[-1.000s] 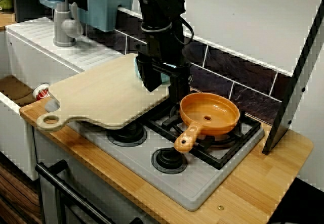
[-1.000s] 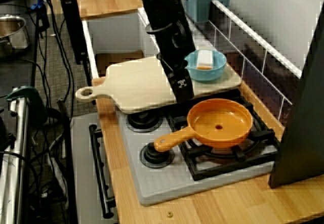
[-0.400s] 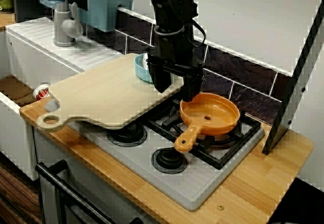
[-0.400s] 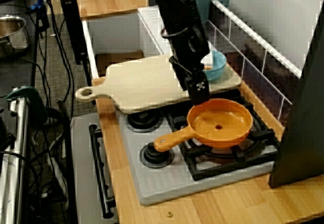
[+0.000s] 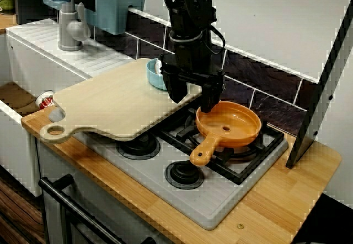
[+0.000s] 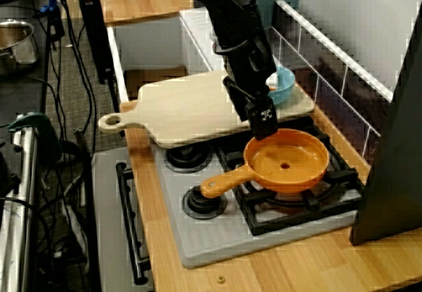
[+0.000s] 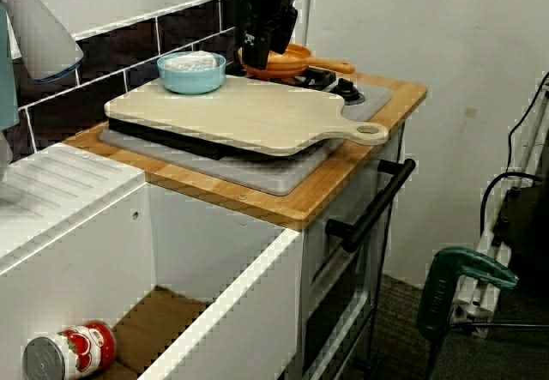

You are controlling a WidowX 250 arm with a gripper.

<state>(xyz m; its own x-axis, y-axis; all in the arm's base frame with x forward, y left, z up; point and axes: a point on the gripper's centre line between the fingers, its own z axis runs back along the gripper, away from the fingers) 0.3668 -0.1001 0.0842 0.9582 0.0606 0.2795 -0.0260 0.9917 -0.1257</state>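
Observation:
My black gripper [image 5: 192, 98] hangs open and empty over the right end of the wooden cutting board [image 5: 110, 103], just left of the orange pan [image 5: 229, 124]. One finger is above the board's edge, the other by the pan's near rim. In the high view along the counter the gripper [image 6: 261, 119] covers part of the blue bowl [image 6: 285, 85] behind it. From the sink side, the gripper [image 7: 260, 44] stands between the bowl [image 7: 191, 73], which holds a white lump, and the pan [image 7: 287, 59]. The pan sits on a back burner with its handle pointing forward.
The board [image 7: 232, 110] lies across the grey stove top [image 5: 220, 197], overhanging the left burners. A sink with a grey tap [image 5: 69, 29] is to the left, with a red can [image 7: 64, 354] down in it. A black slanted panel [image 5: 320, 101] stands at the right.
The gripper has moved right, from in front of the blue bowl to the board's right edge beside the pan. It stays open. The bowl now shows behind the arm.

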